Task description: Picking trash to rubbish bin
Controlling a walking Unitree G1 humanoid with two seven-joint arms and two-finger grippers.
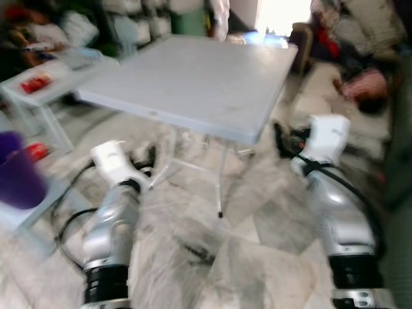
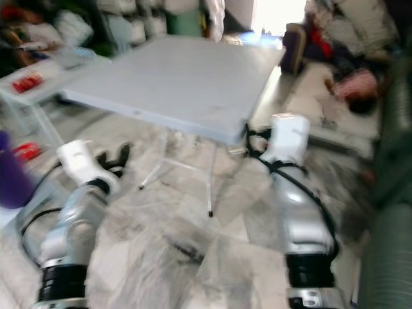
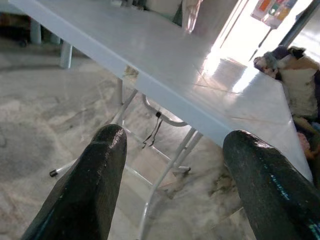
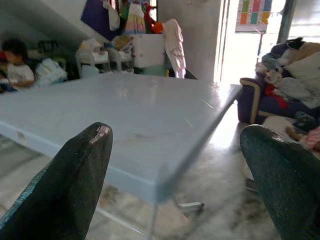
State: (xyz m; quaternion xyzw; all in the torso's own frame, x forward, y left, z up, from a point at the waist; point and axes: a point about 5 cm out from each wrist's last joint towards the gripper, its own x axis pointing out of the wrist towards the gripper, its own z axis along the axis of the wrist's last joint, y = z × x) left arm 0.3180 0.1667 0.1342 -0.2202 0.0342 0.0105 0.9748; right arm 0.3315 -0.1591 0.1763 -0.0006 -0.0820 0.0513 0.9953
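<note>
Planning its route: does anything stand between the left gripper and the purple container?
Nothing visible does. The left gripper, open, is held before the table, a little higher than its top. The purple container sits to its left, with only floor and the arm's own cable between. The picture is blurred.

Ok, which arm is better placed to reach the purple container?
Left, likely: the purple container stands on that side, nearer the open left gripper; the right gripper is by the table corner.
</note>
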